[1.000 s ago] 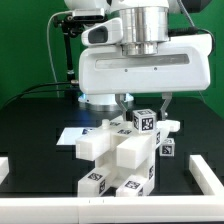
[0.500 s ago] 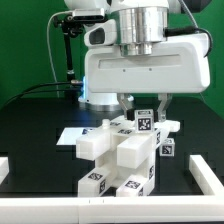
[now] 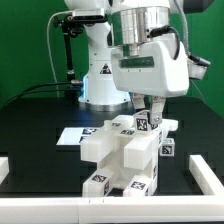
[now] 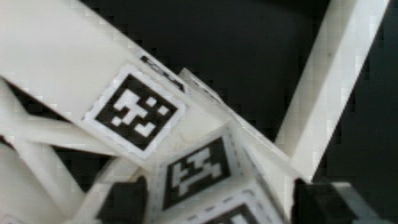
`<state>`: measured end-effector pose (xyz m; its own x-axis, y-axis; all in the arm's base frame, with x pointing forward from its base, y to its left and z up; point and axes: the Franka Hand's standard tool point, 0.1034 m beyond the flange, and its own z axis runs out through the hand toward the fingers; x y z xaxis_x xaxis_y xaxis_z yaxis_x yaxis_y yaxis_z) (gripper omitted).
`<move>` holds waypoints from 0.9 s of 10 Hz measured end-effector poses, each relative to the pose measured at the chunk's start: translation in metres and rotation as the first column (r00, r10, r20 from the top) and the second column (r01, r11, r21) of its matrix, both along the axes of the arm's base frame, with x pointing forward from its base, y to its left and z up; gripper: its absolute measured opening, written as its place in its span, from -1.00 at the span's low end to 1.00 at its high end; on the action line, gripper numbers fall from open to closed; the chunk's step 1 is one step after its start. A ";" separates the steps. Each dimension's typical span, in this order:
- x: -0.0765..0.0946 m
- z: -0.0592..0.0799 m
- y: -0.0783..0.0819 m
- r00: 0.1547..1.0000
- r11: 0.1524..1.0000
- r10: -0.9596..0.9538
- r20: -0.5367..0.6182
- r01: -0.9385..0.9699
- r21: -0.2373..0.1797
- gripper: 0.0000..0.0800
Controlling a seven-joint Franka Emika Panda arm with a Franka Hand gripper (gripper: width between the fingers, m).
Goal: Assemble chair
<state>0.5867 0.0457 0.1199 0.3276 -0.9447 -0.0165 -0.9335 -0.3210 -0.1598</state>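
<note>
With the chair (image 3: 122,160) as the clock's centre in the exterior view and twelve pointing away from the camera, bare black desk (image 3: 35,150) lies open from seven to nine o'clock and from three to four. The marker board (image 3: 70,136) lies flat at ten, the arm's base (image 3: 100,80) stands at twelve, and the hand (image 3: 146,110) hangs close over the chair's top, blocking the way down. Low white rails (image 3: 60,206) edge the desk at six, nine and three.
</note>
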 end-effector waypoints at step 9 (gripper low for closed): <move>0.001 -0.001 0.008 0.663 0.658 0.749 -0.019 -0.746 -0.100 0.62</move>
<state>0.5877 0.0534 0.1189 0.9232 -0.3775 0.0718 -0.3689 -0.9230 -0.1093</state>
